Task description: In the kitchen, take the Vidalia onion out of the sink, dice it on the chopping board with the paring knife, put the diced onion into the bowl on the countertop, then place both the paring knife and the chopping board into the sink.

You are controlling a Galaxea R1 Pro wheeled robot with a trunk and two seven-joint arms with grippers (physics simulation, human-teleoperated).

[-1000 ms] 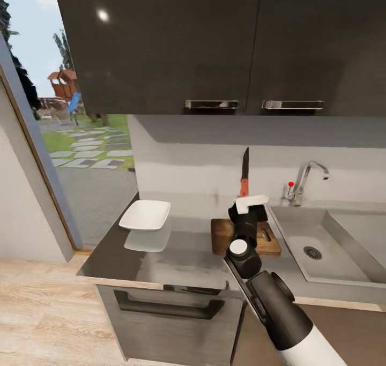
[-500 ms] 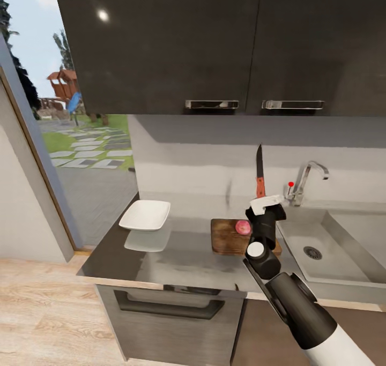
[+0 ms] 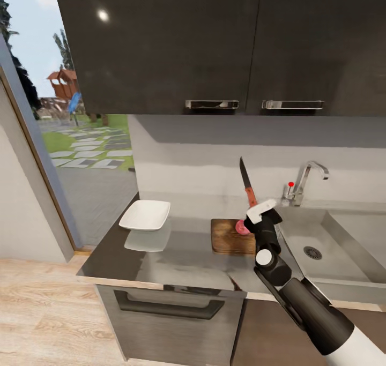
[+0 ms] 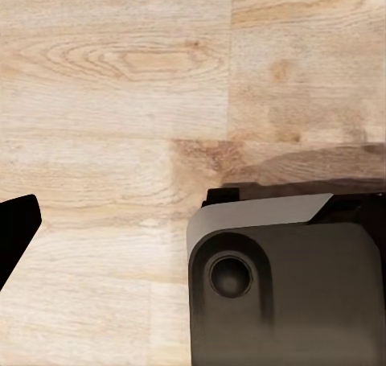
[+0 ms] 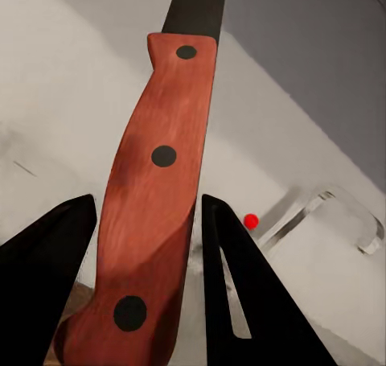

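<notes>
In the head view my right gripper (image 3: 261, 211) hovers over the right end of the chopping board (image 3: 228, 237), shut on the paring knife (image 3: 247, 184). The dark blade points up and leans left. A pinkish Vidalia onion (image 3: 241, 228) lies on the board, partly hidden behind the gripper. The white bowl (image 3: 145, 215) rests on the countertop (image 3: 161, 267) to the left. In the right wrist view the red-orange knife handle (image 5: 153, 213) is clamped between the two black fingers (image 5: 44, 285). One dark fingertip (image 4: 16, 229) of my left gripper hangs over the wooden floor.
The steel sink (image 3: 343, 259) with a drain (image 3: 312, 252) lies right of the board, and a faucet (image 3: 303, 180) stands behind it. Dark wall cabinets (image 3: 214, 44) hang overhead. A glass door opens onto a garden at the left. My robot base (image 4: 281, 285) sits on the floor.
My right gripper moved right with the knife, uncovering the onion on the board. It then dropped slightly and tipped the blade to the left.
</notes>
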